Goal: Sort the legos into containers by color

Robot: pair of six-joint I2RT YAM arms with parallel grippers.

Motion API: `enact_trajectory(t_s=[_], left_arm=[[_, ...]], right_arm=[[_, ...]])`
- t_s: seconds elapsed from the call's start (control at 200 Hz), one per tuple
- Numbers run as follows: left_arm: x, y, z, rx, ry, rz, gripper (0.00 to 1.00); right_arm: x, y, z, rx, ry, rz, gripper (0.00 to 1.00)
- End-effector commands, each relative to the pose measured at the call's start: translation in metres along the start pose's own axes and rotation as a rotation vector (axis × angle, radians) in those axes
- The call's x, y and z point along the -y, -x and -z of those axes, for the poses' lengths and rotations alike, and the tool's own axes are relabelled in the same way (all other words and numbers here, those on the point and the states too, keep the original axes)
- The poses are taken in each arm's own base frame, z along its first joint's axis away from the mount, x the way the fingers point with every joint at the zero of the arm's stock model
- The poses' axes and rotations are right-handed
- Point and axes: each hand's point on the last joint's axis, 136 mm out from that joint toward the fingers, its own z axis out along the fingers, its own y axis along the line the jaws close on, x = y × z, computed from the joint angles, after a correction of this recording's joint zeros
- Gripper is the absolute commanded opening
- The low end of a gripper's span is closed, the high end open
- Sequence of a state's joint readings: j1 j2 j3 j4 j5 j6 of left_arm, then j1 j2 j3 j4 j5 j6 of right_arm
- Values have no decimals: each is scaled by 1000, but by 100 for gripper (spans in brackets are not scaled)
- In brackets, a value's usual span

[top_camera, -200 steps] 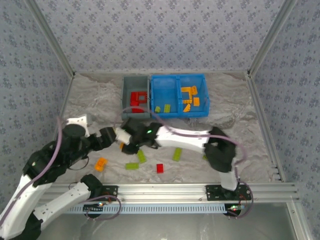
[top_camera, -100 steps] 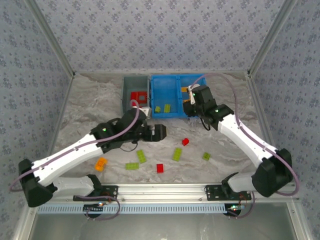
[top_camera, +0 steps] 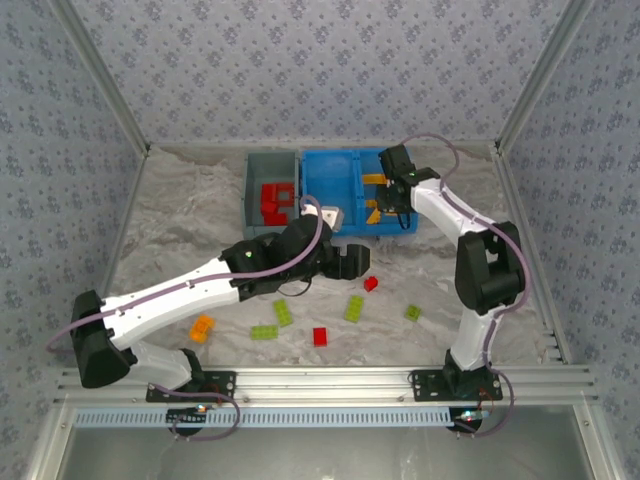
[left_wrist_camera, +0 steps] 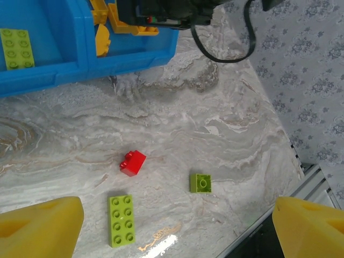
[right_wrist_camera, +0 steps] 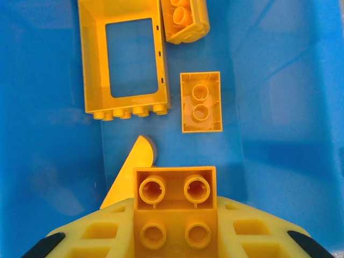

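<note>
**Right arm over the orange compartment holding a brick, left arm open above the loose ones**

The right gripper [top_camera: 388, 200] had an orange 2x2 brick [right_wrist_camera: 174, 207] pinched by its flat sides above the right compartment of the blue bin [top_camera: 400, 228], where an orange frame piece [right_wrist_camera: 123, 62] and other orange bits lay. The left gripper [top_camera: 352, 264] hung spread wide and empty over the table [left_wrist_camera: 215, 123], near a little red brick [left_wrist_camera: 133, 162], a long lime brick [left_wrist_camera: 122, 220] and a tiny lime brick [left_wrist_camera: 200, 183]. They looked light, stiff and slick-sided, so I'd pinch the red one square across its flat walls, not the studs, then take it to the grey bin [top_camera: 252, 190].
</note>
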State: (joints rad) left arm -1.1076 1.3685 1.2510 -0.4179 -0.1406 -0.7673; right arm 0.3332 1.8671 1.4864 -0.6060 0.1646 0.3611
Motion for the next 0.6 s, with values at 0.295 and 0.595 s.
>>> enact_trajectory(t_s=[0.295,0.595], left_arm=[[8,0,-8,12,48,-70,90],[1,-9,-7,-10,91,-89,90]], right_arm=[[3,-16,-38,-128,-9,-49,31],[-1,-7,-24,-97,11,-42,57]])
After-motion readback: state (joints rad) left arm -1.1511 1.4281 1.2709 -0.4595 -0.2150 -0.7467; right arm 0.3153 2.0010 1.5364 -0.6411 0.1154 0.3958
